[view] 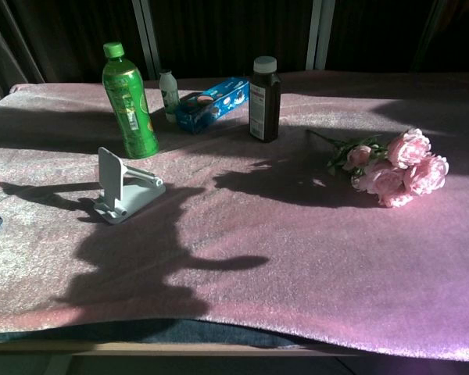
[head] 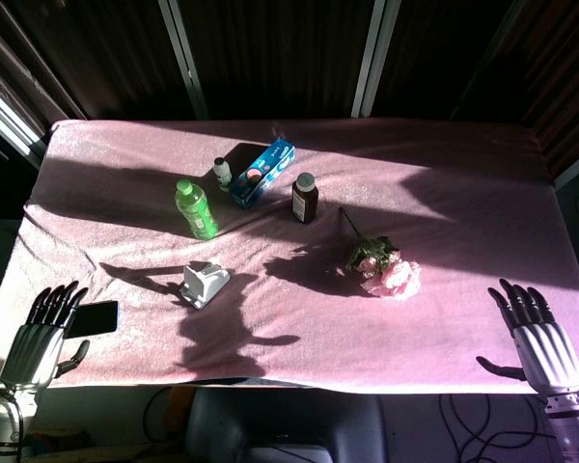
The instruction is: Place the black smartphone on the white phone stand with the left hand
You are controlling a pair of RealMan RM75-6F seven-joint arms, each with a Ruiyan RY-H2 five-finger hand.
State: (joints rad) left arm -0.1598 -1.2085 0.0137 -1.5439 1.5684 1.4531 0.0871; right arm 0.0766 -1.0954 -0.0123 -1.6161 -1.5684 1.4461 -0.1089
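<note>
nothing is done yet, by my reading: the black phone (head: 96, 317) lies flat on the desk (head: 463, 193) at about 8 o'clock, just beside the left hand (head: 46, 333), open and empty. the white stand (head: 204, 284) sits bare toward 2 o'clock from it. right hand (head: 537, 333) open too. no label is readable.

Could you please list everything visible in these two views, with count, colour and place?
smartphone: one, black, flat at the table's left edge beside the left hand
phone stand: one, white, front left of centre
green bottle: one, behind the stand
small white bottle: one, far left-centre
box: one, blue, lying beside it
brown bottle: one, white cap, centre
roses: one bunch, pink, right of centre
tablecloth: one, pink
left hand: empty, fingers apart
right hand: empty, fingers apart
</note>
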